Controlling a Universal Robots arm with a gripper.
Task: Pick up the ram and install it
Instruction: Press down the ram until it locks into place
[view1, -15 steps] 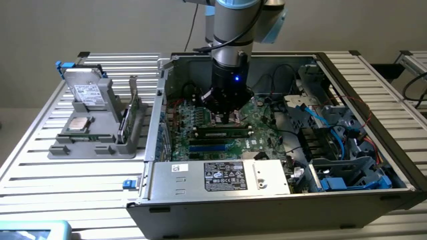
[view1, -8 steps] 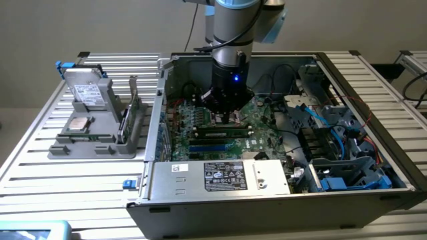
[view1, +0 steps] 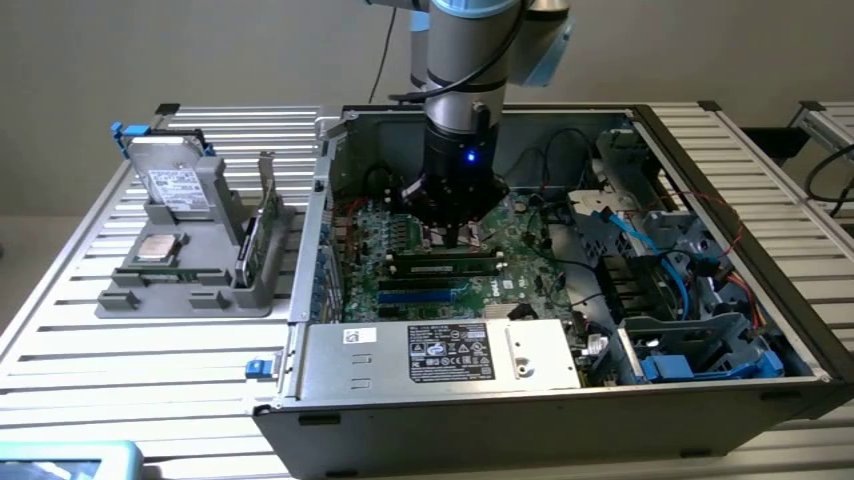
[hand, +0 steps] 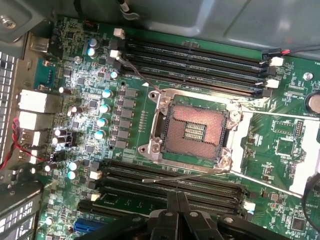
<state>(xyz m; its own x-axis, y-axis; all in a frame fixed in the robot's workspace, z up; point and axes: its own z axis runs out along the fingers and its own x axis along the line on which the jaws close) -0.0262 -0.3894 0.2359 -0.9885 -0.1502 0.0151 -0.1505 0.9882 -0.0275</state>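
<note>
Jaws (hand: 176, 212) pressed together, gripping nothing, poised over the motherboard (hand: 125, 115). Ram (view1: 447, 267) seated in its slot just below.

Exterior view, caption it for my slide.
Black gripper shut above slim green RAM stick on the open computer case's motherboard.

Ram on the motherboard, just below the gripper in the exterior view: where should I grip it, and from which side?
Pinch the ram at mid-length along its upper long edge, fingers across its two flat faces, coming straight down. It seems to stand on edge in a slot, with case walls around, so only the top looks free.
</note>
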